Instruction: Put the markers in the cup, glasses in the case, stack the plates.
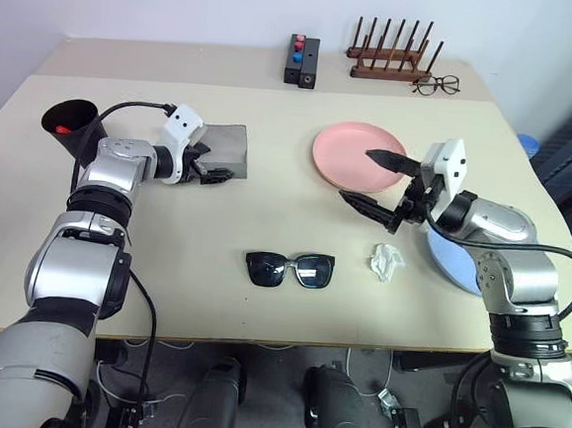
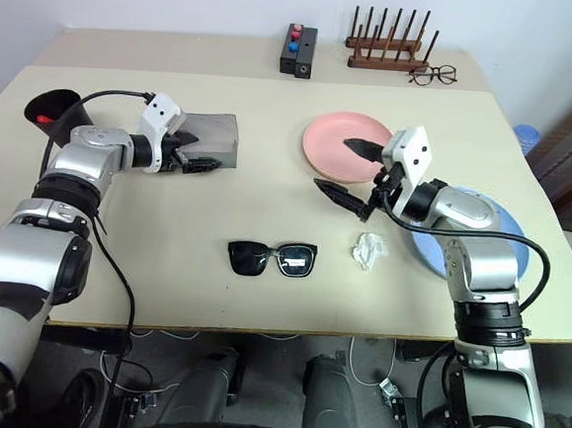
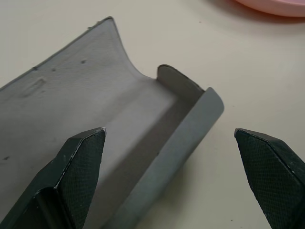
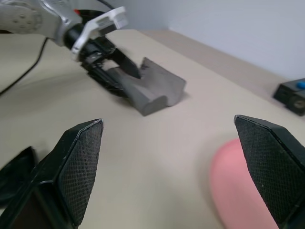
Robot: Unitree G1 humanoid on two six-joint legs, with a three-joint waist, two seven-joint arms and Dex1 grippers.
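Grey felt case (image 1: pixel 222 150) lies unfilled at your left gripper (image 1: pixel 213 174), jaws spread and empty. You still have the glasses (image 1: pixel 290 269) mid-table and the pink plate (image 1: pixel 358 156) apart from the blue plate (image 1: pixel 453 262). Something red sits in the cup (image 1: pixel 70 124), likely a marker. Your right gripper (image 1: pixel 378 185) hangs wide, holding nothing.

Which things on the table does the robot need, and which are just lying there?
Needed:
- cup, something red inside
- sunglasses
- grey case
- pink plate
- blue plate

Just lying there:
- crumpled tissue
- wire spectacles
- wooden rack
- black box
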